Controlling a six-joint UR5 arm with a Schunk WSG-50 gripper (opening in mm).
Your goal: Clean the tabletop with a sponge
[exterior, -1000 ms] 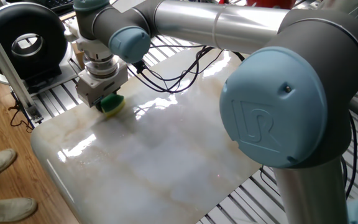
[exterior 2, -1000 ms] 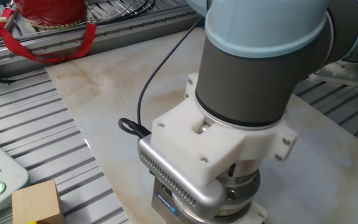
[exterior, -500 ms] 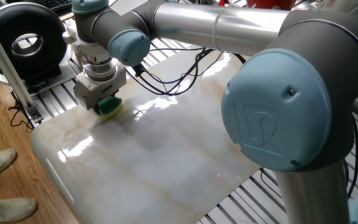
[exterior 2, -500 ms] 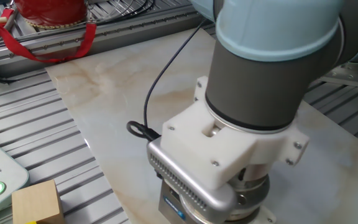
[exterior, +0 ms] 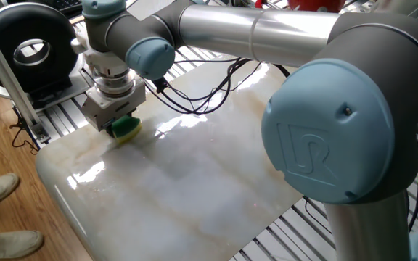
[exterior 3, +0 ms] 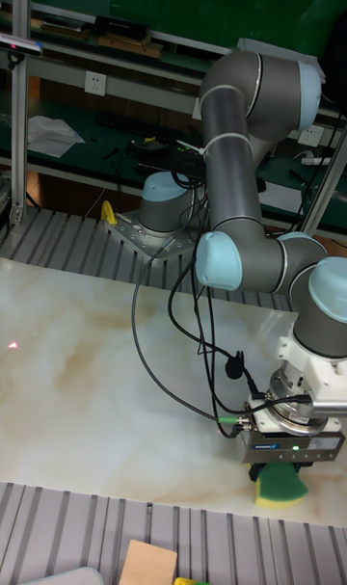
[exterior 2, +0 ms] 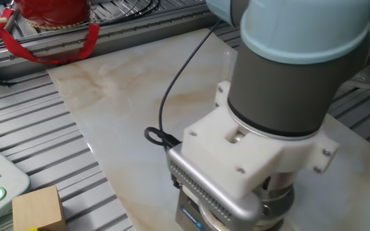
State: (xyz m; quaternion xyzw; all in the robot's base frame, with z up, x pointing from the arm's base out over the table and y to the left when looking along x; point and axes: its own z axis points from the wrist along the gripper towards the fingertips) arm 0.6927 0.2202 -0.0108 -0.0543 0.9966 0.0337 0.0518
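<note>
Now, in one fixed view, my hand (exterior: pixel 120 127) is clamped on the sponge (exterior: pixel 126 128), green layer showing with a yellow edge underneath, pressed onto the surface (exterior: pixel 194 181) near its corner by the grey slats (exterior: pixel 60 119). Compared with a second ago, hand and sponge have slid a little further toward that corner and edge. I read that as a wiping stroke in progress, running out to the rim of the slab.

From the other fixed view, the wrist housing (exterior 2: pixel 255 167) fills the lower right of the picture and hides both hand and sponge; it has drifted steadily rightward across the frame, and the black cable (exterior 2: pixel 172 96) trails over the marble behind it. The veined stretch toward the red bag (exterior 2: pixel 50 19) lies well apart from the arm, so I judge most of the slab is not yet wiped.

In the tall fixed view, the sponge (exterior 3: pixel 280 487) sits gripped under the hand (exterior 3: pixel 286 460), close to the near edge of the surface (exterior 3: pixel 77 373), beside the slats (exterior 3: pixel 116 537). With so little marble left ahead, I judge the stroke must soon turn back.
</note>
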